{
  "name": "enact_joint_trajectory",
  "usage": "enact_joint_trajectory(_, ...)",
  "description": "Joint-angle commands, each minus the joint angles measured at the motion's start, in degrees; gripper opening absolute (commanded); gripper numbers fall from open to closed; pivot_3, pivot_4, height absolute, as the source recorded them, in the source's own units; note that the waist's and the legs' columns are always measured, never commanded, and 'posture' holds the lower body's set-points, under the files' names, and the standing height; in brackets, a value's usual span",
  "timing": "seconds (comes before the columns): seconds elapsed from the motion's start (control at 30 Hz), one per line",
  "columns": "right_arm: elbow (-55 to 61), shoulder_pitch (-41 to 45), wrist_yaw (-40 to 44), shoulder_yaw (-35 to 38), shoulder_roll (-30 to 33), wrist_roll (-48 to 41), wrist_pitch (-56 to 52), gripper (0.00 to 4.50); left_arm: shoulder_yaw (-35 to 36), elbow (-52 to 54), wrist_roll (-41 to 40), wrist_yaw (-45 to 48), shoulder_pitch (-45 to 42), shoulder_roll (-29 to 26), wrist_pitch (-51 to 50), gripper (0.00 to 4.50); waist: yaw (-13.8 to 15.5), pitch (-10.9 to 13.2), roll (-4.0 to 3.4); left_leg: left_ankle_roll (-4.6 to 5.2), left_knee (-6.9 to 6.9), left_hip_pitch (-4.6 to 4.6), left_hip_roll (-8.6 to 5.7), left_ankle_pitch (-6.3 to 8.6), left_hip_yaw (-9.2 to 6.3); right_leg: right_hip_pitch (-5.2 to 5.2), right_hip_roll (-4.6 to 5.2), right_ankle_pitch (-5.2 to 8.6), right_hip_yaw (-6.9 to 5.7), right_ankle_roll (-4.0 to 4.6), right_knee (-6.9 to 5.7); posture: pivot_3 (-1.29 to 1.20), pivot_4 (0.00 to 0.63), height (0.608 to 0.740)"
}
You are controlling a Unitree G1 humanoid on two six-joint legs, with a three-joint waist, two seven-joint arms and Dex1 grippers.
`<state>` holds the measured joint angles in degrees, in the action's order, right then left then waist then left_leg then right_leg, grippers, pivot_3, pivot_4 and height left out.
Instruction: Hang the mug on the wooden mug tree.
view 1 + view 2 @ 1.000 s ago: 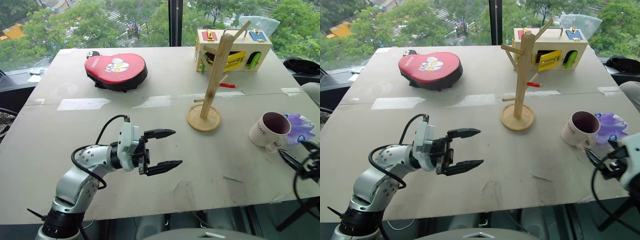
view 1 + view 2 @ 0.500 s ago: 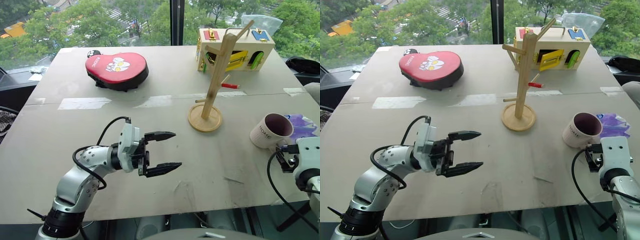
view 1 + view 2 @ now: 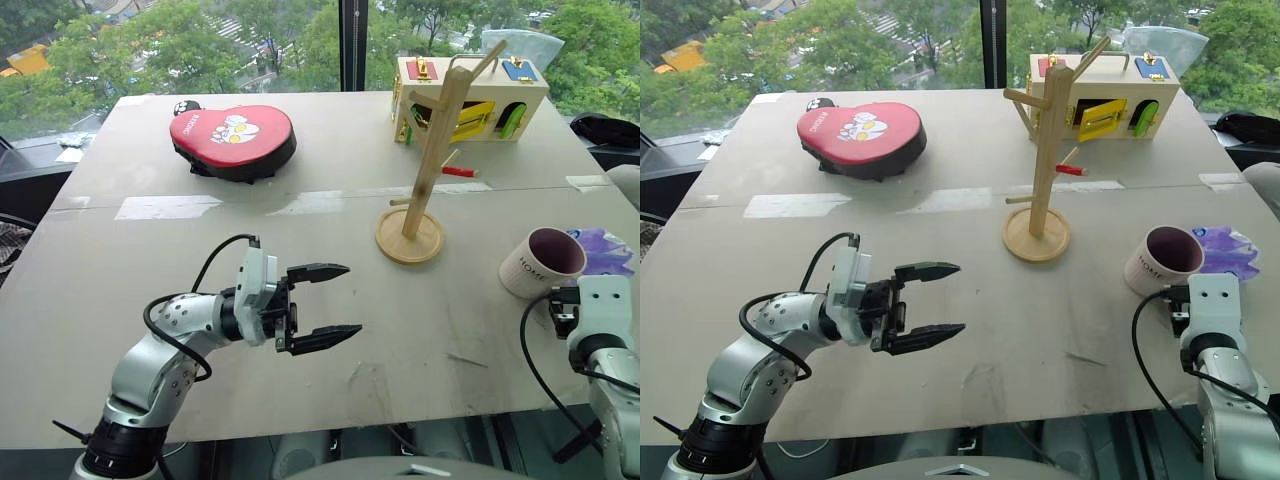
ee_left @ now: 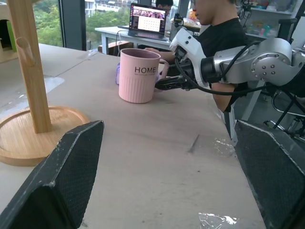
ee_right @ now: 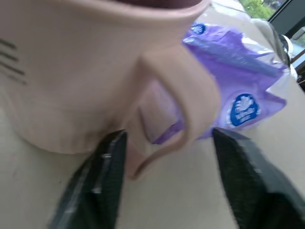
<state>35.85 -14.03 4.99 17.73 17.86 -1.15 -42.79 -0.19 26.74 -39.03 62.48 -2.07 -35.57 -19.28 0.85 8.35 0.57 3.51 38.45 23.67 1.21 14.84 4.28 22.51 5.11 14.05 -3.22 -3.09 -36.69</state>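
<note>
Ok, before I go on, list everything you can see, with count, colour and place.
mug: one, pale pink with dark plum inside, upright at the table's right side
mug tree: one, light wood, table centre-right, no mug on it
plastic bag: one, purple and white, just behind the mug
pad: one, red heart shape, far left
latch box: one, pale wood with coloured latches, far right
red stick: one, behind the mug tree
table: one, grey
person: one, dark shirt, behind the table in the left wrist view
left gripper: open, above the table's near left part
right gripper: fingers either side of the mug's handle
</note>
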Motion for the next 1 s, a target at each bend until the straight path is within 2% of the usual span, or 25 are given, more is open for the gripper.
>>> enact_joint_trajectory(0.03,1.29,0.17,-0.09,0.72,0.59,1.03,2.23,0.66,1.45,0.57,-1.37,0.78,-1.77,-0.39,0.50,4.50,0.00,0.00,0.00,0.00,0.00,0.00,0.00,0.00,0.00,0.00,0.00,0.00,0.00,0.00,0.00,0.00,0.150,0.740)
enact_joint_trajectory(0.1,1.28,0.15,0.56,1.21,1.18,1.06,2.88,0.08,1.30,0.51,-1.39,0.75,-1.89,-0.28,0.45,4.50,-0.11,-0.02,0.01,0.00,0.00,-0.01,0.00,0.00,0.00,0.00,0.00,0.00,0.00,0.00,0.00,0.00,0.150,0.740)
enact_joint_trajectory(0.3,2.34,0.05,5.30,3.84,4.77,-1.09,5.21,0.08,0.83,-1.24,-1.88,-0.48,-3.71,1.21,-0.35,4.50,-0.05,-0.02,0.00,0.00,0.00,0.00,-0.01,0.00,0.00,-0.01,-0.01,0.00,-0.01,0.00,0.00,0.00,0.150,0.740)
enact_joint_trajectory(0.43,4.35,1.89,15.77,6.61,9.87,-9.09,7.89,0.08,2.42,-2.03,-3.78,-3.82,-4.23,3.48,-1.71,4.50,-0.20,0.00,-0.02,0.01,0.00,-0.01,0.00,0.00,0.01,-0.01,-0.01,-0.01,0.01,-0.01,0.00,0.00,0.150,0.740)
enact_joint_trajectory(0.5,3.73,3.99,20.39,7.32,13.44,-12.35,8.45,0.08,3.55,-3.21,-2.78,-3.82,-3.82,5.33,1.86,4.50,-0.32,0.00,-0.02,0.01,0.00,-0.02,0.00,0.00,0.02,0.00,-0.03,-0.01,0.04,-0.01,0.00,0.00,0.150,0.740)
enact_joint_trajectory(0.57,1.99,7.45,24.48,7.33,17.50,-14.99,8.15,0.08,4.69,-4.01,-2.10,-2.59,-3.11,6.81,5.73,4.50,-0.29,0.00,0.00,0.02,-0.01,-0.04,0.01,0.00,0.05,0.00,-0.06,-0.01,0.08,-0.01,-0.01,0.00,0.150,0.740)
enact_joint_trajectory(0.77,-6.06,21.43,32.04,1.73,29.16,-17.36,5.82,0.08,8.40,-3.23,-9.21,-1.38,-2.53,6.45,2.45,4.50,-0.13,0.03,0.02,0.04,0.03,-0.01,0.02,0.01,0.03,0.02,-0.06,-0.02,0.06,0.01,0.00,0.00,0.150,0.740)
enact_joint_trajectory(0.9,-12.35,34.26,34.75,-4.51,33.23,-17.54,3.51,0.08,8.92,0.36,-11.17,-3.60,-0.82,5.83,0.08,4.50,-0.14,0.06,0.02,0.04,0.02,0.03,0.02,0.01,0.02,0.06,-0.04,-0.02,0.06,0.02,-0.01,0.00,0.150,0.740)
enact_joint_trajectory(1.0,-15.48,40.74,36.94,-8.97,34.85,-17.09,2.68,0.08,8.49,3.18,-11.46,-6.49,-0.22,6.35,-0.95,4.50,0.02,0.09,0.06,0.04,0.02,0.08,0.00,0.01,0.00,0.08,0.00,-0.02,0.04,0.03,0.04,0.00,0.150,0.740)
